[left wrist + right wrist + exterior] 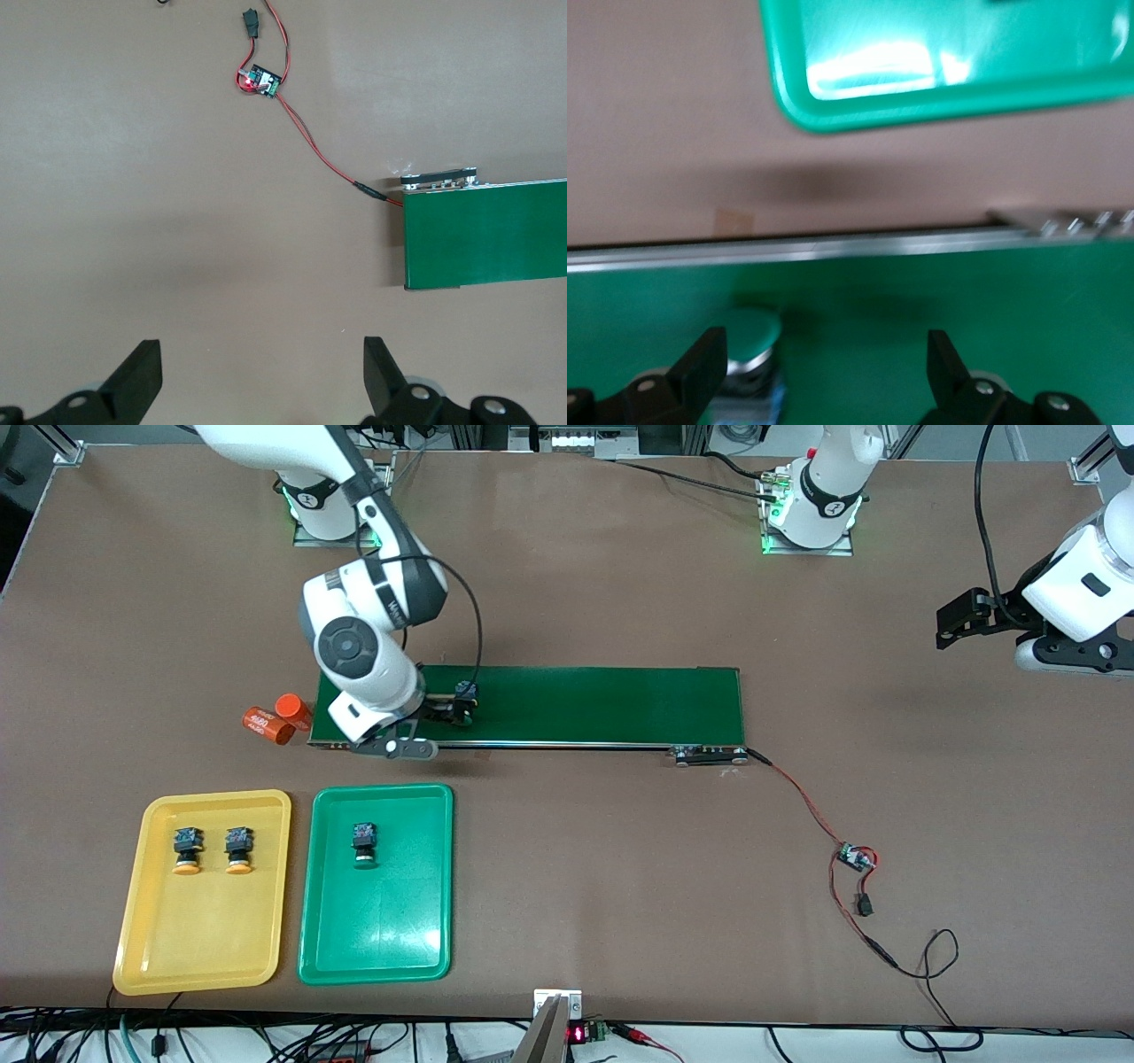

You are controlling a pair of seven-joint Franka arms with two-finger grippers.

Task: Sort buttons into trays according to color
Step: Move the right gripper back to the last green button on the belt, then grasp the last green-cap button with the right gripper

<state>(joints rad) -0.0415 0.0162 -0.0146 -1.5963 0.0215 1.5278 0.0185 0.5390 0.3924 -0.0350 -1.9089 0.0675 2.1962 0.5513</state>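
Two yellow-orange buttons (186,849) (238,849) lie in the yellow tray (213,948). One green button (364,843) lies in the green tray (381,948), whose corner also shows in the right wrist view (921,111). Another green button (467,691) sits on the conveyor belt (602,704) toward the right arm's end. My right gripper (456,710) is open low over the belt. In the right wrist view the button's green cap (749,328) lies between the fingers, close beside one finger, with the right gripper (824,363) wide open. My left gripper (944,633) waits, open and empty (263,372).
Two orange cylinders (270,724) (292,708) lie by the belt's end at the right arm's end. A small circuit board (855,857) with red wires runs from the belt's other end; it also shows in the left wrist view (261,80).
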